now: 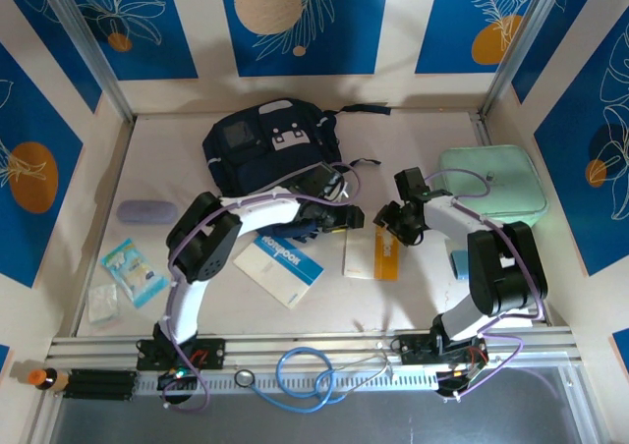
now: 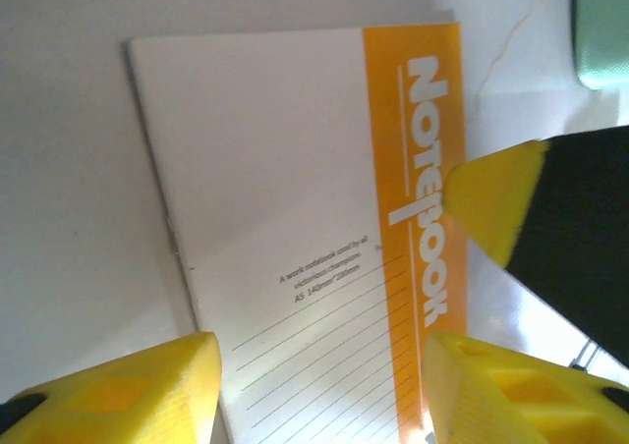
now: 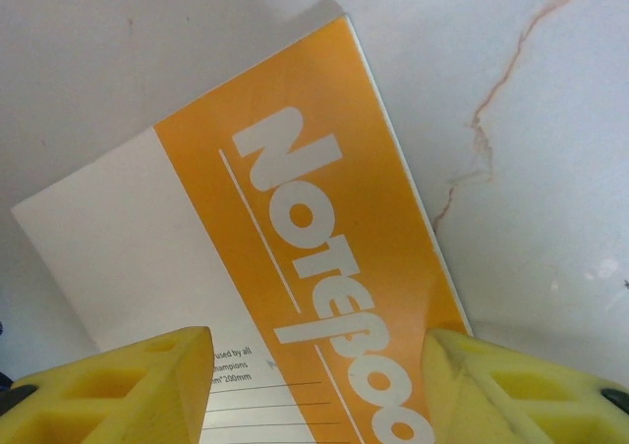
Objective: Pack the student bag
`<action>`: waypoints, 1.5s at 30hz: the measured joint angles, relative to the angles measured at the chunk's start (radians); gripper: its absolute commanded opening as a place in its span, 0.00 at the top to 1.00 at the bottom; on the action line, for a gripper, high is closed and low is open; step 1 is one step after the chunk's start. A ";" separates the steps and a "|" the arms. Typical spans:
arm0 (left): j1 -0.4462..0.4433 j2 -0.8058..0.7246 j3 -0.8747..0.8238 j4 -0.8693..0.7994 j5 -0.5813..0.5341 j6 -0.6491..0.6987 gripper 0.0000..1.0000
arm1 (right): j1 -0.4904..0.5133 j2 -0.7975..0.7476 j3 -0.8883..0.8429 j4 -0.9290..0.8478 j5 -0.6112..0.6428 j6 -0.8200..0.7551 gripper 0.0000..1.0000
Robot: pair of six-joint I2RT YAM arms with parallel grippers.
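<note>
Orange-banded notebook (image 2: 275,169), partly cropped, lies beneath the spread left end effector (image 2: 319,370) and spread right end effector (image 3: 316,360).

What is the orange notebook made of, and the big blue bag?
The orange notebook looks like paper with a thin card cover: flat, smooth, with printed letters and ruled lines. The student bag looks like soft fabric, matte dark navy, slumped with floppy straps; which cloth, I cannot tell.

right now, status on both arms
Both open: left gripper, right gripper, poised over orange notebook. Beyond them lies student bag. Close quarters between grippers.
</note>
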 measured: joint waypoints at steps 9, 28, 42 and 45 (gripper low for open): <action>-0.002 0.043 0.054 -0.079 -0.064 -0.003 0.49 | -0.007 0.024 0.000 0.005 -0.014 0.005 0.44; 0.000 0.115 0.131 -0.129 -0.032 -0.008 0.58 | 0.000 0.041 0.000 0.008 -0.015 0.038 0.44; 0.013 0.095 0.070 -0.023 0.058 0.007 0.66 | 0.004 0.043 0.001 0.006 0.025 0.046 0.44; 0.014 0.047 0.013 0.032 0.070 0.021 0.71 | 0.009 0.043 0.001 0.006 0.036 0.050 0.45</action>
